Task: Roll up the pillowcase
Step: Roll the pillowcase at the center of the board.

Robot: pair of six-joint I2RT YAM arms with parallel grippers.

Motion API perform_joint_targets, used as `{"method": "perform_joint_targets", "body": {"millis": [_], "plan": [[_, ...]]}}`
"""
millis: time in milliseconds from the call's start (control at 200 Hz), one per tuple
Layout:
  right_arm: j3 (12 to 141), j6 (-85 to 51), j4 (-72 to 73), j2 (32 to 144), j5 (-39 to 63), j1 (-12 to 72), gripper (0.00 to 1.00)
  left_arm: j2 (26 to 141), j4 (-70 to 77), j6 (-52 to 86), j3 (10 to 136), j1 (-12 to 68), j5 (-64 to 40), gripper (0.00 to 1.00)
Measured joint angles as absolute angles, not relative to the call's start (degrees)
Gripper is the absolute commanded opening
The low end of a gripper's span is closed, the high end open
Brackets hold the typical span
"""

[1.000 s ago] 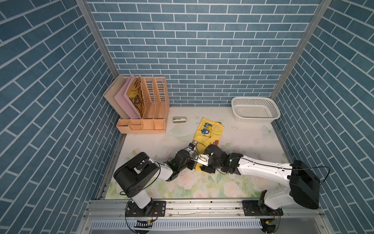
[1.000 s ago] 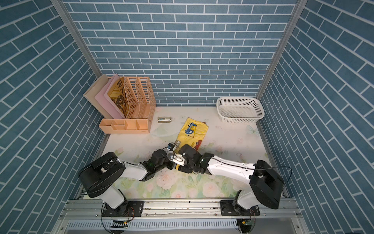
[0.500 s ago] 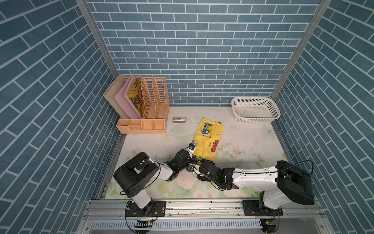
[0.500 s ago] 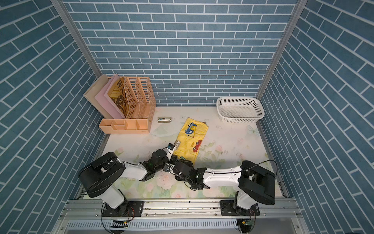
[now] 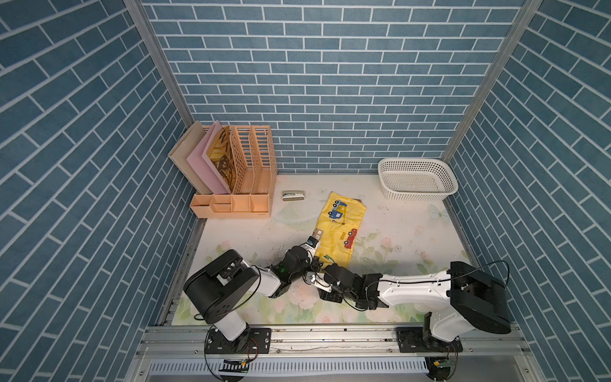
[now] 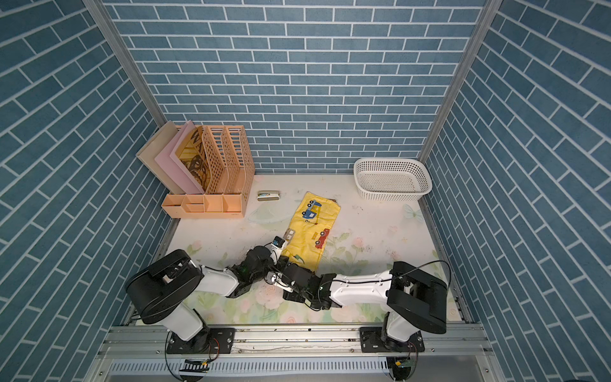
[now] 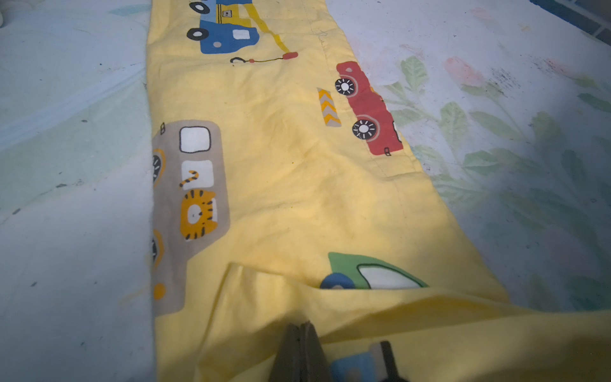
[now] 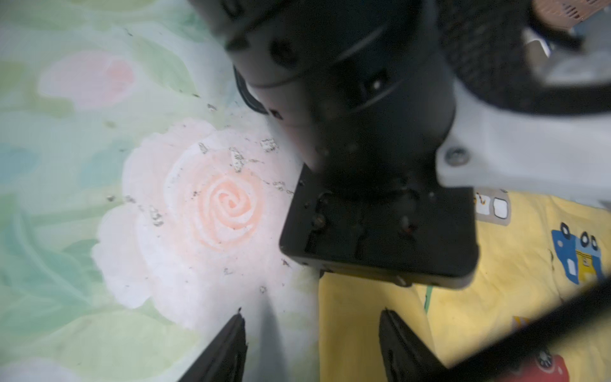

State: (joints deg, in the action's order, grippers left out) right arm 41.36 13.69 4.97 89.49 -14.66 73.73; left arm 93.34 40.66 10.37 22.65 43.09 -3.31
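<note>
Yellow pillowcase point(image 5: 340, 228) lies on the floral table cover point(image 5: 403, 238) about mid-table, folded into a long narrow strip. It runs slanted. The far end points toward the back edge, between a small silver stapler-like item point(image 5: 293, 195) and the white mesh basket point(image 5: 417, 195) in the back right corner. The near end points toward the front edge, at the two grippers. Most of the strip is flat, prints up: blue crane truck at the far end, red car on the right edge, grey bus with a tiger on the left edge, green car close to the near end. Not rolled yet; only the near hem is turned up and over in a low flap, seen in the left wrist view.

At that flap: left gripper point(image 7: 300, 327), jaws clenched together, pinching the yellow hem.

Just beside it: right gripper point(image 8: 312, 317), released, jaws spread wide, nothing between them. It hangs low at the strip's near left corner, one finger point(image 8: 228, 347) over bare floral cover, its mate over yellow cloth; contact cannot be told. The black body of the left gripper fills the right wrist view just ahead.

Peach file organizer point(image 5: 246, 185) with folders stands in the back left corner, well apart from the cloth.
</note>
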Motion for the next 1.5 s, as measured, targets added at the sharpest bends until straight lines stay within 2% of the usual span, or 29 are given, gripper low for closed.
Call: {"method": "perform_joint_targets", "body": {"millis": [295,380,585,725,770,850,940,1015,1060,1180,1200,1220,1430,1500], "plan": [[43.1,12.9,7.0,96.1,-23.6,73.8,0.64,93.3,40.4,10.7,22.3,42.9,-3.7,0.00],[43.5,13.1,7.2,96.9,-25.2,73.8,0.53,93.3,40.4,10.7,22.3,42.8,-3.8,0.00],[45.4,12.7,6.9,99.7,-26.9,73.9,0.16,92.9,40.4,10.7,21.8,41.6,-3.7,0.00],[46.2,11.8,6.9,100.6,-26.6,73.8,0.00,92.1,40.0,10.9,21.4,40.9,-3.2,0.01],[46.2,11.9,7.0,100.6,-26.1,73.6,0.00,91.3,39.2,11.2,21.1,40.8,-3.1,0.11],[46.2,12.0,7.3,100.0,-24.4,73.3,0.00,88.7,37.1,11.9,20.6,40.4,-3.3,0.17],[46.0,12.4,7.8,98.1,-21.6,72.5,0.00,84.6,35.4,12.4,20.2,39.4,-3.9,0.37],[45.9,12.8,7.7,95.7,-17.8,71.3,0.00,80.7,33.9,13.6,20.2,37.8,-4.2,0.40],[46.0,12.9,7.8,94.1,-15.1,70.3,0.00,78.5,33.3,14.3,20.1,36.7,-4.1,0.52],[45.8,15.5,4.6,90.4,-6.7,67.6,0.00,71.5,32.8,17.4,19.8,33.1,-2.5,0.53],[45.3,16.1,3.4,90.0,-5.0,67.2,0.00,70.4,32.9,17.8,19.8,32.5,-2.0,0.58],[44.9,16.7,2.2,89.9,-3.6,66.8,0.00,69.0,33.1,18.2,19.8,31.9,-1.3,0.59],[44.3,19.7,-8.3,89.6,12.3,62.7,0.00,57.3,32.4,20.7,17.9,30.2,3.1,0.61],[44.8,19.9,-10.1,89.0,18.9,60.0,0.00,54.5,30.8,20.6,17.1,30.1,3.6,0.59]]}}
